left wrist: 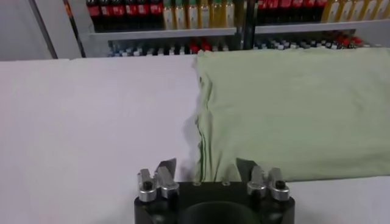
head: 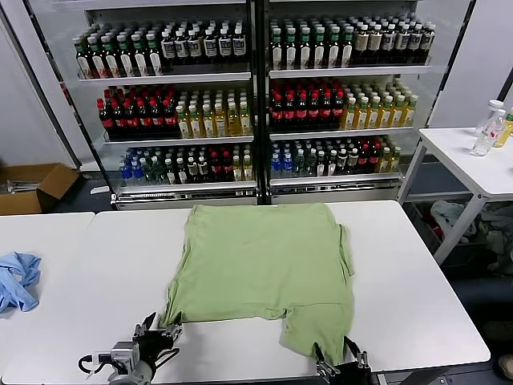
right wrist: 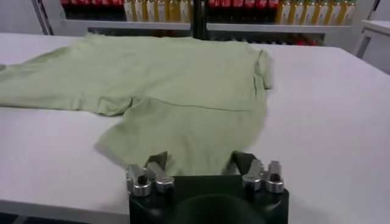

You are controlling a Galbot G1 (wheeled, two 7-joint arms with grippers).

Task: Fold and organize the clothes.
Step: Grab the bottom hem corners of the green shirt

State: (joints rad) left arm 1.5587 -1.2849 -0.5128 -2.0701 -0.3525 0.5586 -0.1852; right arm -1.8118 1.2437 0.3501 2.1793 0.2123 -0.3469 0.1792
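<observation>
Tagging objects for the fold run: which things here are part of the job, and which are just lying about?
In the job:
- green shirt, spread on the white table
- left tool, open, at the shirt's near left corner
- right tool, open, at the near flap

Lying about:
- blue cloth
- cardboard box
- drink shelves

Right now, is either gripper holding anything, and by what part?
Nothing is held. The left gripper and right gripper are both open at the near edge of the green polo shirt, fingers apart with no cloth pinched.

No text, brand, number or sign can be read anywhere: the labels on the bottles (head: 240, 112) in the cooler (head: 256, 96) are too small to make out, and the shirt (head: 264, 265) shows no print.
</observation>
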